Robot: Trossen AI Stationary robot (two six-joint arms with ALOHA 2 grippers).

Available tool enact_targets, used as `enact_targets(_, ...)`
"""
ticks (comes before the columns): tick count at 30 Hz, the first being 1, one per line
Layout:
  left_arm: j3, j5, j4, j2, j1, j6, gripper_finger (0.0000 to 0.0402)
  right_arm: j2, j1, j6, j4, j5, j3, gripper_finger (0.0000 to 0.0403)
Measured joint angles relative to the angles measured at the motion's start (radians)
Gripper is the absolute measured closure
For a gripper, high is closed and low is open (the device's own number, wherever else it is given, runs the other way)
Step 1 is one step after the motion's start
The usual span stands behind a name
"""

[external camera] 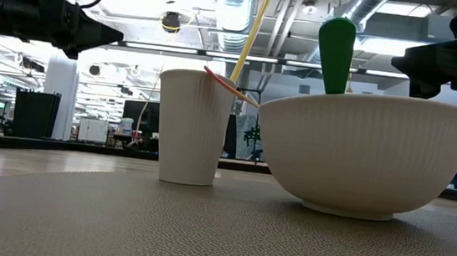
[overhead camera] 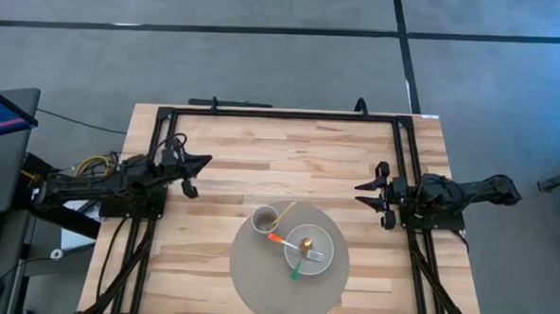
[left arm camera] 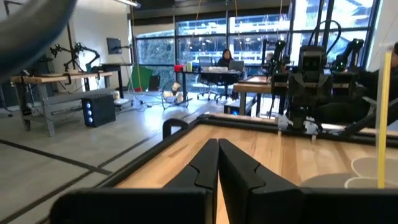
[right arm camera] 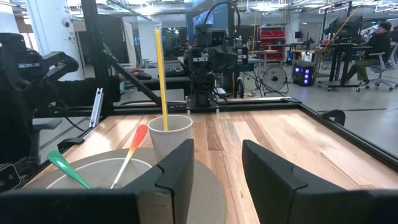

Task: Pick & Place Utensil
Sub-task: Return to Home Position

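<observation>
Wooden worktop [overhead camera: 261, 147] bears a round grey placemat [overhead camera: 255, 284]. On it, the white bowl [overhead camera: 326, 237] holds the orange fork [overhead camera: 276, 239]. The fork is well apart from the left end effector [left arm camera: 218, 158], clenched empty to the bowl's left, and the right end effector [right arm camera: 217, 155], released to the bowl's right. The fork's orange handle overhangs the bowl's rim toward the white cup [overhead camera: 263, 220], where a yellow straw [overhead camera: 285, 212] leans.
</observation>
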Motion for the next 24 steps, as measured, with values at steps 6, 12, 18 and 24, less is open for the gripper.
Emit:
enact_targets(6,0.000,0.000,0.000,0.043,0.000,0.000,0.0390,0.000,0.000,0.000,0.000,0.000,0.000,0.0273)
enact_targets(12,0.000,-0.005,0.027,0.057,0.000,0.000,0.0390,0.000,0.000,0.000,0.000,0.000,0.000,0.0273)
enact_targets(18,0.000,-0.006,0.025,0.057,0.000,0.000,0.0390,0.000,0.000,0.000,0.000,0.000,0.000,0.0273)
enact_targets(24,0.000,-0.007,0.024,0.057,0.000,0.000,0.0390,0.000,0.000,0.000,0.000,0.000,0.000,0.0273)
